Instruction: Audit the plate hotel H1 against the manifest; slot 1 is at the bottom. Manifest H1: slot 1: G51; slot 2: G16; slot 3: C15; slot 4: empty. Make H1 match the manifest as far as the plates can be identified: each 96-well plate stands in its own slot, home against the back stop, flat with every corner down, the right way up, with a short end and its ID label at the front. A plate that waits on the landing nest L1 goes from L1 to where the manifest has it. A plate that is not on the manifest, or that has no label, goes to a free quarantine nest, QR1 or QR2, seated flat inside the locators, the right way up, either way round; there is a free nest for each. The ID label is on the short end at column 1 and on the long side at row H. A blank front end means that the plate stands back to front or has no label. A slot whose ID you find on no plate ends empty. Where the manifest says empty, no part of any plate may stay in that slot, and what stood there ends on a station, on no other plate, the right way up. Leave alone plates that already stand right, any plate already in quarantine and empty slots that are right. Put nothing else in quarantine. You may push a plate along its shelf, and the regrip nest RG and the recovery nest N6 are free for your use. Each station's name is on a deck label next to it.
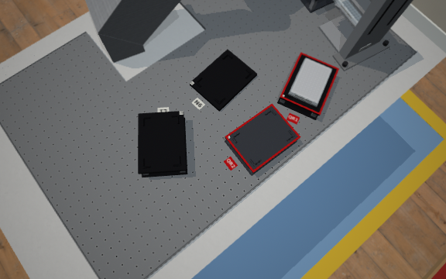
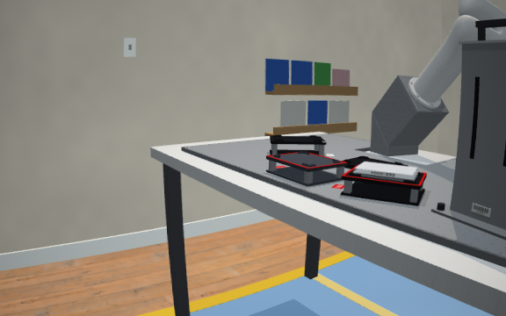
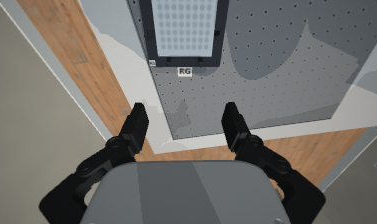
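Observation:
My gripper (image 3: 185, 111) is open and empty. It hangs high over the deck's edge. Ahead of it in the wrist view, a white 96-well plate (image 3: 185, 27) lies wells up on the black nest with the RG label (image 3: 184, 71). Another white plate (image 1: 310, 82) (image 2: 385, 170) sits in the red-framed quarantine nest QR1 (image 1: 330, 82). The quarantine nest QR2 (image 1: 263, 136) (image 2: 306, 161) is empty. The plate hotel H1 (image 1: 370, 27) (image 2: 495, 132) stands at the deck's right end; its slots are hidden from all views.
The black nest N6 (image 1: 224, 79) is empty. Another black nest (image 1: 162, 141) (image 2: 297, 140) with an unreadable white label is empty too. The robot's grey base (image 1: 138, 23) (image 2: 404, 118) stands at the back. The table edge runs close to the nests.

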You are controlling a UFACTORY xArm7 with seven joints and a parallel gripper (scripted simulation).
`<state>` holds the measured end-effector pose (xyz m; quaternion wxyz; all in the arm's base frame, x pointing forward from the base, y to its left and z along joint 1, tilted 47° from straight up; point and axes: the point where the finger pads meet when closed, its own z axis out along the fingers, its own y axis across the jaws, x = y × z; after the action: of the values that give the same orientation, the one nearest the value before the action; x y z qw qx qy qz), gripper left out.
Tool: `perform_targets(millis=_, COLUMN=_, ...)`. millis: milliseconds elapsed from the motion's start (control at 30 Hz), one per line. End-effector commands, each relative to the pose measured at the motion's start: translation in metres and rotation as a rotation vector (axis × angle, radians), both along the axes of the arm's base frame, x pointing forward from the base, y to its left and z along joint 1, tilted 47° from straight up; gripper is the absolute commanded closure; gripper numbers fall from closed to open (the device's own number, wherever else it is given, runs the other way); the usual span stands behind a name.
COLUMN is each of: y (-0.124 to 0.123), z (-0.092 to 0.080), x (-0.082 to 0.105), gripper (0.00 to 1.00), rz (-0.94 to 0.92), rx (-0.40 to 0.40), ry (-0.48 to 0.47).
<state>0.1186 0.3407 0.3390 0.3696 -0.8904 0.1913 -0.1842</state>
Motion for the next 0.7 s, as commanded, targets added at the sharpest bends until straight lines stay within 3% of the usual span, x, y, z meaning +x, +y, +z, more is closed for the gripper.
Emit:
perform_targets(millis=0, y=0.0004, z=0.0016, x=-0.0007, gripper=0.0, rz=-0.062, rx=-0.016, ry=-0.056)
perform_targets(millis=667, y=0.0003, z=0.0014, x=-0.0008, gripper=0.0, rz=-0.281, rx=-0.077, ry=-0.251)
